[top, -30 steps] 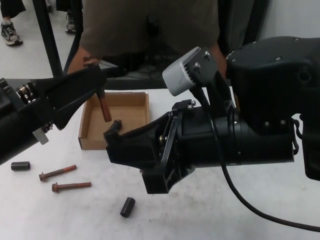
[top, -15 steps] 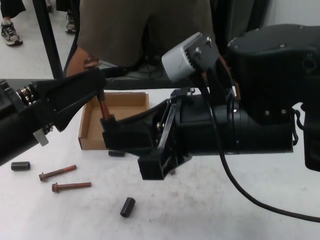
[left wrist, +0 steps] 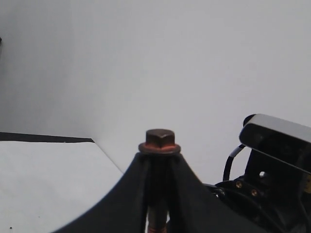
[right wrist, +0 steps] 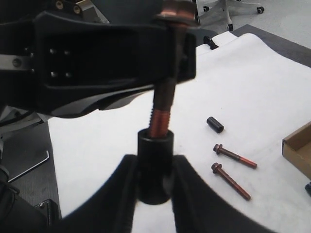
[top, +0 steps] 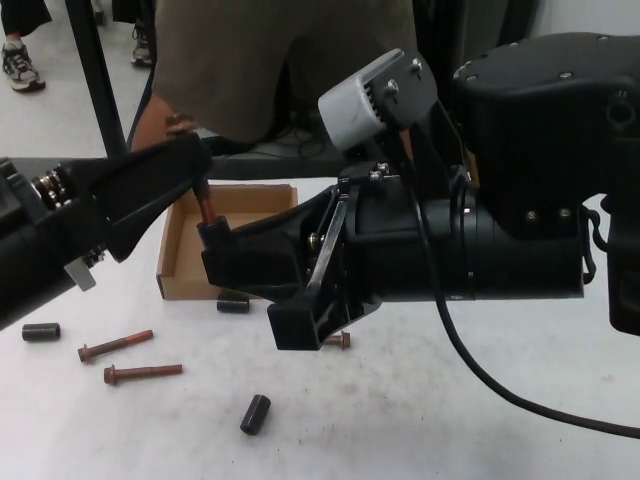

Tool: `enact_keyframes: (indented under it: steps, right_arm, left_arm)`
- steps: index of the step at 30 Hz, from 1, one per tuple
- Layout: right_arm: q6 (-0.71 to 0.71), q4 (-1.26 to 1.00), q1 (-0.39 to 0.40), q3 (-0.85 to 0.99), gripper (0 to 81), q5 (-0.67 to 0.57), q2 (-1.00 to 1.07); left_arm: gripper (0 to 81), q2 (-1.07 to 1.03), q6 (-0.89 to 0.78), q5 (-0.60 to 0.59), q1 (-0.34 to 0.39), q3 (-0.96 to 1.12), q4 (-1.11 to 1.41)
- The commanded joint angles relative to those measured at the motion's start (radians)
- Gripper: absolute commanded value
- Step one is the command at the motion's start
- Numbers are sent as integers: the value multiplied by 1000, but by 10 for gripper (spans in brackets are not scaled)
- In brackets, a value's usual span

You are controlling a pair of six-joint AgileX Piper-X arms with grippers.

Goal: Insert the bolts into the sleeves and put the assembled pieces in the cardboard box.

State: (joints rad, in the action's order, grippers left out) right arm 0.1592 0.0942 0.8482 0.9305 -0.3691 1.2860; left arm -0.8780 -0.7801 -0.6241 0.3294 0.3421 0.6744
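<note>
Pinching bolt [right wrist: 164, 99], left tool [left wrist: 158, 158], tip at sleeve [right wrist: 154, 160] in right tool [right wrist: 154, 182]

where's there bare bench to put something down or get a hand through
Bare bench lies at the near edge, between the lone sleeve and the black cable. A smaller patch sits on the near side of the loose bolts. It is crowded around the cardboard box, where the left gripper holds a bolt at the held sleeve in the right gripper.

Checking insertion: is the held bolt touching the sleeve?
Touching. In the right wrist view, the threaded tip of the bolt sits inside the mouth of the sleeve.
</note>
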Motion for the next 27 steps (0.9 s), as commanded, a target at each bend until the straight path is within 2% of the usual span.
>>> enact_keyframes:
  steps: [1, 9, 17, 20, 25, 27]
  right_arm:
    - [-9, -24, -3, 20, 0, 20, -6]
    - [-9, -24, -3, 20, 0, 20, -6]
    - [-17, -24, -3, 20, 0, 20, -6]
    - [-36, -24, -3, 20, 0, 20, -6]
    - [-38, -24, -3, 20, 0, 20, -6]
    - [-38, -24, -3, 20, 0, 13, -6]
  left_arm:
    - [8, 8, 18, -60, -2, 1, 1]
    - [8, 8, 95, -60, -2, 1, -52]
    - [4, 8, 115, -111, -2, 1, -50]
    - [98, 8, 115, -110, -2, 1, -50]
    - [419, 8, 105, -124, -2, 1, -50]
    - [492, 8, 75, -124, -2, 1, -50]
